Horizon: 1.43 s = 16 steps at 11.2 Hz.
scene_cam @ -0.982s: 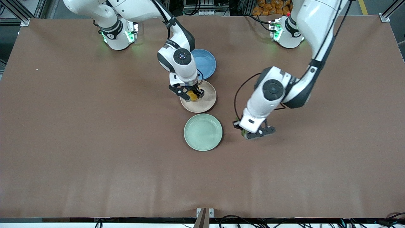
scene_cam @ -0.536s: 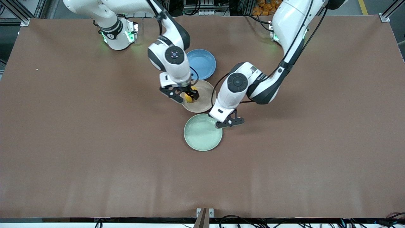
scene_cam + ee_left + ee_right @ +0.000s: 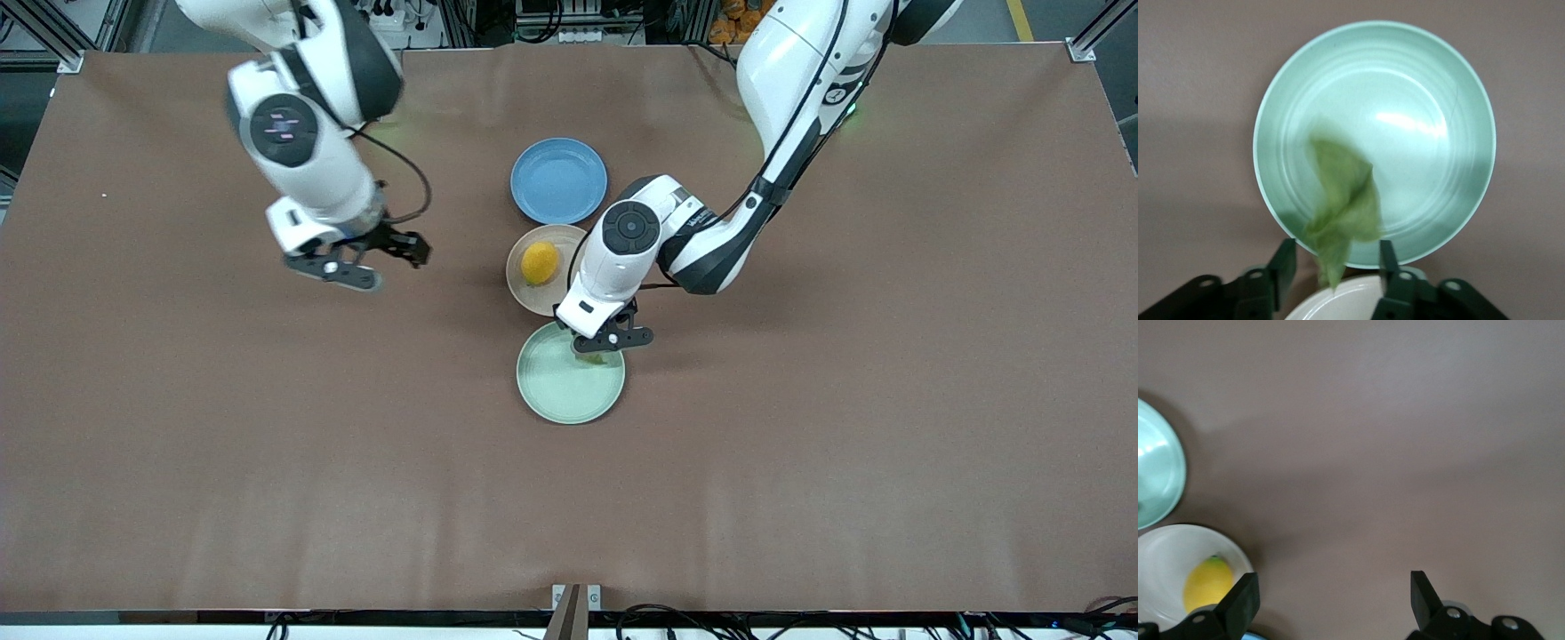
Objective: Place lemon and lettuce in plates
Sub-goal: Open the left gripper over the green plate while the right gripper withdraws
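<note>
The lemon point(image 3: 540, 263) lies in the beige-pink plate point(image 3: 524, 293); it also shows in the right wrist view point(image 3: 1207, 584). My right gripper point(image 3: 377, 261) is open and empty over bare table, toward the right arm's end from that plate. My left gripper point(image 3: 610, 341) is open over the mint green plate point(image 3: 569, 404), at its rim beside the beige-pink plate. The lettuce point(image 3: 1342, 208) is loose and blurred between the spread fingers point(image 3: 1286, 257), touching neither, over the mint plate point(image 3: 1471, 100). In the front view only a green bit of it point(image 3: 597, 359) shows under the gripper.
A blue plate point(image 3: 558, 180) stands just farther from the front camera than the beige-pink plate. The three plates sit in a close row at the table's middle. Brown tabletop point(image 3: 267, 444) spreads on all sides.
My right gripper let go of the lemon in the beige-pink plate and swung off toward the right arm's end. My left gripper came over the mint plate, opened, and the lettuce came loose.
</note>
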Motion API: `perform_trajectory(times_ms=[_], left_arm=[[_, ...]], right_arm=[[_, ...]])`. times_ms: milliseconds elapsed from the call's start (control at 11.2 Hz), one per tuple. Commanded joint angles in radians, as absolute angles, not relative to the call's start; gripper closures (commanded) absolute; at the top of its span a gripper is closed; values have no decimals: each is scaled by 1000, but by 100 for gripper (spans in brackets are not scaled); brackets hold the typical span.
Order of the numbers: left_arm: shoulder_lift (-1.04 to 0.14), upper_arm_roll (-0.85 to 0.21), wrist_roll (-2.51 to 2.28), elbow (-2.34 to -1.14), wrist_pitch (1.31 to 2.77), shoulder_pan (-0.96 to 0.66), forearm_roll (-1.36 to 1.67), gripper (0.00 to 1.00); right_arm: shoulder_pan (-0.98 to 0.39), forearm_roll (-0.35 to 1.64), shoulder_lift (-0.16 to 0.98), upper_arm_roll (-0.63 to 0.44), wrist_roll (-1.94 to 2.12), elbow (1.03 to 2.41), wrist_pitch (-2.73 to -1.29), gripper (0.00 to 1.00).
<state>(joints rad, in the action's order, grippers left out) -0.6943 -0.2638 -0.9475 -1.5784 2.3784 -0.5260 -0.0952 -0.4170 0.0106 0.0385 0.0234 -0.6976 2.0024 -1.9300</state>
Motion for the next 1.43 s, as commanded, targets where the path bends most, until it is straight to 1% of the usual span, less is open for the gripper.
perform_trajectory(times_ms=[0,89,179,357,625,714,804,893,1071,1161,1250,1339], left_arm=[[-669,-244,-948,-1560,2365,-479,-124,0],[-640,-242,-945,-1566,2338,-447,-126,0],[-620,-241,-939,-1563,2265,-415,-124,0],[-574,-236,-908,-1563,2195,-323,-126,0],[-543,-238,-780,-1560,2169,-207,-129,0],[-519,-238,-760,-1563,2157,-183,-129,0],[-493,-238,-743,-1562,2095,-166,-129,0],[-465,-238,-698,-1560,2045,-143,-129,0],[-425,-239,-576,-1562,1956,-66,-129,0],[-398,-241,-511,-1571,1915,-37,-129,0],[-347,-229,-423,-1589,1858,-28,-127,0],[-307,-195,-317,-1592,1774,-34,-123,0]], right_arm=[[-387,31,-25,-95,-458,1929,-1769,0],[-387,31,-25,-144,-383,1880,-1712,0],[-387,31,-25,-187,-318,1829,-1662,0],[-387,29,-26,-265,-209,1751,-1588,0],[-388,22,-44,-374,-63,1675,-1530,0],[-385,15,-43,-388,-45,1630,-1502,0],[-379,15,-41,-412,-17,1600,-1488,0],[-329,21,-43,-402,9,1592,-1486,0],[-215,21,-45,-338,59,1557,-1488,0],[-146,20,-44,-283,90,1552,-1496,0],[-105,18,-43,-249,94,1551,-1500,0],[-86,12,-43,-232,94,1551,-1502,0]])
